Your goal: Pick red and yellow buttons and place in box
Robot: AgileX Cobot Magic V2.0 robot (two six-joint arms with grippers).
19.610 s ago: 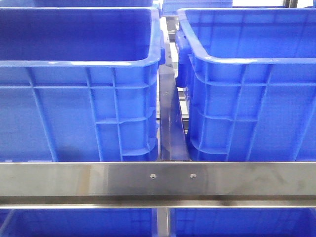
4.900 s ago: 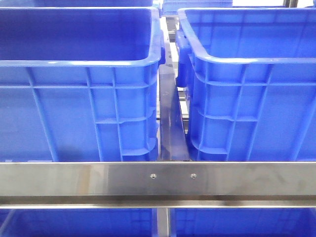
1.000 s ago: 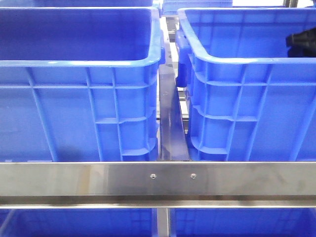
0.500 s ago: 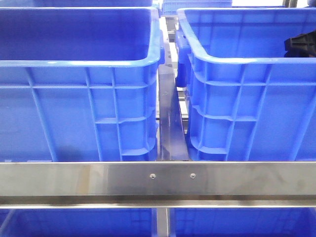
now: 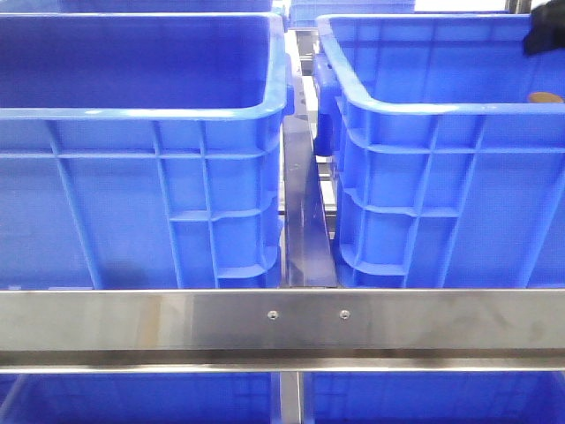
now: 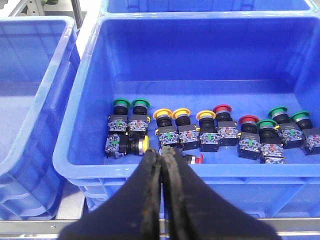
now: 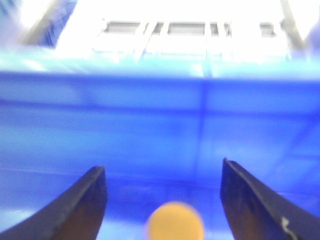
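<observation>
Right gripper (image 7: 162,187), jaws spread wide and holding nothing, hangs inside the right-hand blue plastic crate (image 5: 424,106); small round orange-yellow button cap (image 7: 174,222) lies centred between its fingers.

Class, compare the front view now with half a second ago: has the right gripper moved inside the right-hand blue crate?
Yes. The right gripper has risen against the right crate near rim, now near the frame's top right corner, uncovering a yellow button below it.

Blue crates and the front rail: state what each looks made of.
Blue crates: apparently moulded plastic, slightly glossy; ribbed walls, rolled rims, even colour.
Front rail: apparently brushed stainless steel or aluminium; grey streaky sheen, two screw heads, blurred reflections.
</observation>
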